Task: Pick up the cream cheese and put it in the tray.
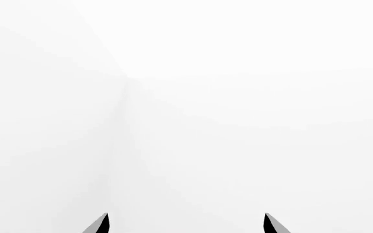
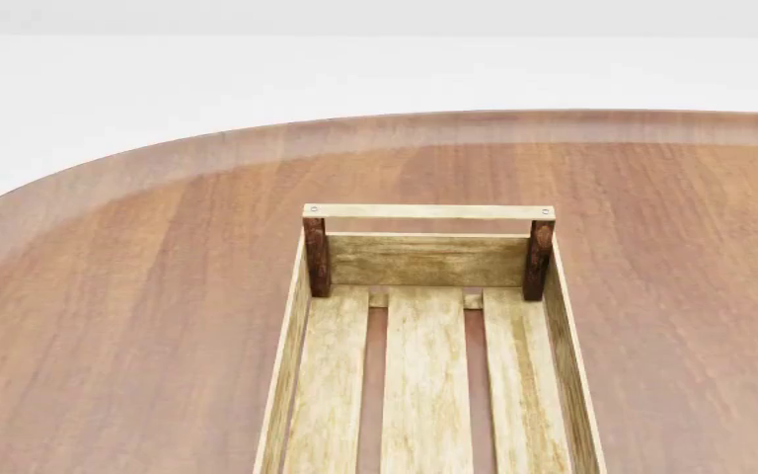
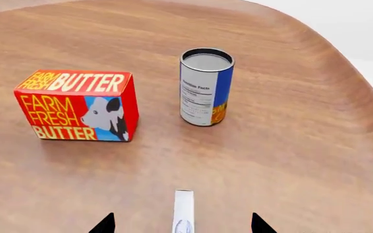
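The cream cheese (image 3: 183,208) shows in the right wrist view as a narrow white box with a blue oval logo, seen edge-on on the wooden table. It lies between the two dark fingertips of my right gripper (image 3: 182,224), which is open with clear gaps on both sides of the box. The tray (image 2: 428,259), a long light wooden slatted crate with dark corner posts, stands in the middle of the head view and is empty in the part that shows. My left gripper (image 1: 186,223) is open and empty, facing a blank white background. Neither gripper shows in the head view.
A red-orange BUTTER box (image 3: 77,105) and a blue-and-orange can (image 3: 205,86) stand on the table (image 3: 290,160) beyond the cream cheese, the can to the right of the box. The table's rounded edge (image 2: 115,158) curves behind the tray.
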Motion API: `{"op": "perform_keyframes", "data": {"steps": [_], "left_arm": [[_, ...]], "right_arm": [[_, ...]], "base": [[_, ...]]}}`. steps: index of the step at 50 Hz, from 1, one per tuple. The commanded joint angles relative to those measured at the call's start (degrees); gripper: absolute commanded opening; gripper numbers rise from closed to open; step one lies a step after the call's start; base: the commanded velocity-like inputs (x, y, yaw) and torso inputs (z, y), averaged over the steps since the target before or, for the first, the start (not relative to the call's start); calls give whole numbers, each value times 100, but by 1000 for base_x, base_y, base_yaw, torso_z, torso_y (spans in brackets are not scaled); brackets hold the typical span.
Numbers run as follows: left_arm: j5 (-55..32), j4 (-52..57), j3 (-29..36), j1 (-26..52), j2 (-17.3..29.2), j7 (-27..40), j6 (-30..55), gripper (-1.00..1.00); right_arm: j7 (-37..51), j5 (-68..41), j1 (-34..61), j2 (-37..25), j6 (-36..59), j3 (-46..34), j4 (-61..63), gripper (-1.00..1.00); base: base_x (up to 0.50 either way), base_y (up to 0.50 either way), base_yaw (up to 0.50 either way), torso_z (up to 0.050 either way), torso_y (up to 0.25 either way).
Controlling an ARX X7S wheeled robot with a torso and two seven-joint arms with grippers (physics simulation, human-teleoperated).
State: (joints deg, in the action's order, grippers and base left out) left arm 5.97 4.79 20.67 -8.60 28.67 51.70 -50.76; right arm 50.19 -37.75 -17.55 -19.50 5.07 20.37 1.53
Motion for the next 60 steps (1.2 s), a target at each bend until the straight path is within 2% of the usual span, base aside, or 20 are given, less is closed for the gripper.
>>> {"op": "perform_keyframes", "data": {"steps": [1,60], "left_arm": [[-11,-8,7,10,7,11,-5,100],[29,-14,53,40,15,42,103,100]], "right_arm": [[-29,-21,94,-61,131,-65,-197,100],[-775,-368,598,-88,-99,61,-1524,100]], "base": [[0,0,0,0,0],[0,0,0,0,0]]}}
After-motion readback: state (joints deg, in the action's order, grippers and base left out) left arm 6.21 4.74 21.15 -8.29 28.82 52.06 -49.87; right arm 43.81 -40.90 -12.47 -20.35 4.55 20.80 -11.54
